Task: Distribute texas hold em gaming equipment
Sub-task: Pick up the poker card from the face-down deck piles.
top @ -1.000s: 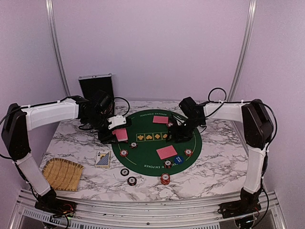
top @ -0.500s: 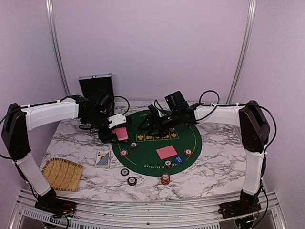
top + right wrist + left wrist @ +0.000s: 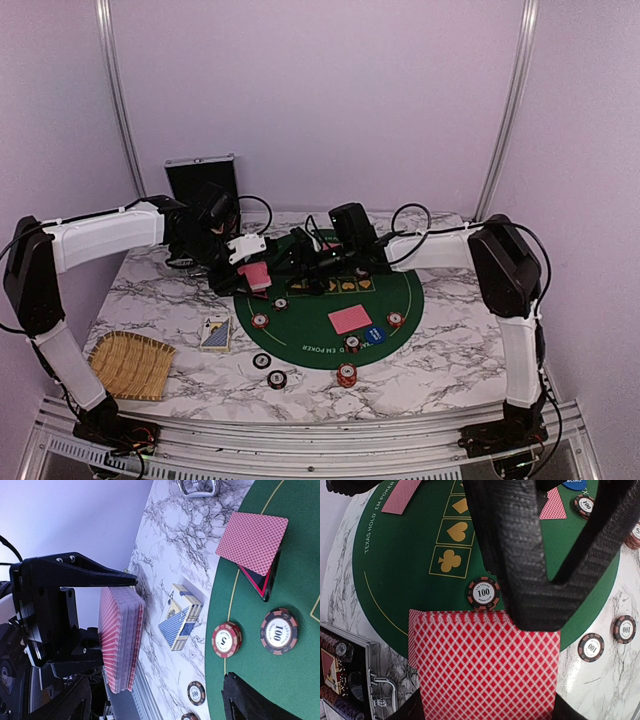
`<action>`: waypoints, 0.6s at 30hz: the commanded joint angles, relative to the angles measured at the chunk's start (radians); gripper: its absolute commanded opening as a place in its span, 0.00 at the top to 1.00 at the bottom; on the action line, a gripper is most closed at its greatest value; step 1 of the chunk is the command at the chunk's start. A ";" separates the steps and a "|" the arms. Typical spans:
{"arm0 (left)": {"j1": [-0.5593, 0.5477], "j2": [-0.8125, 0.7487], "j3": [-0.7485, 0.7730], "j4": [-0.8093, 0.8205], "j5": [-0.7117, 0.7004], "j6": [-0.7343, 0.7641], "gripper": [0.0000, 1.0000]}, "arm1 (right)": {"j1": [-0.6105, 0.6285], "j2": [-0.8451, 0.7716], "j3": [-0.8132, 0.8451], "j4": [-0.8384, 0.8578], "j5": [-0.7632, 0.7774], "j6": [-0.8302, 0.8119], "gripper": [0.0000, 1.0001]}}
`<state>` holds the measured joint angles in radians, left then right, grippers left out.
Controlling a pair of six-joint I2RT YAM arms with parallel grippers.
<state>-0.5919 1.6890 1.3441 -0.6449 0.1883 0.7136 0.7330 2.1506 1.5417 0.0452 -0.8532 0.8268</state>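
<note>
Marble surface (image 3: pixel 450 350) with green poker mat (image 3: pixel 300 345): the left gripper (image 3: pixel 252 268) held its fingers pinched on the red-backed deck (image 3: pixel 485 670) above the mat's left edge. The right gripper (image 3: pixel 284 262), fingers spread wider than a second earlier, had swung from the mat's right side to just beside the deck, probably to draw from it for dealing.

A robot test cell: plain lilac walls (image 3: pixel 320 100), aluminium posts (image 3: pixel 113 100) upper left and right, marble-print table (image 3: pixel 450 360) on a metal rail (image 3: pixel 300 438).
</note>
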 commanded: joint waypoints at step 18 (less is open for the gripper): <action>-0.002 0.021 0.037 -0.010 0.033 -0.017 1.00 | 0.056 0.186 0.202 0.190 -0.067 0.169 0.12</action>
<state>-0.5919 1.7020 1.3453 -0.6453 0.2016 0.7010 0.7650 2.2944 1.6714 0.2142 -0.9066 0.9733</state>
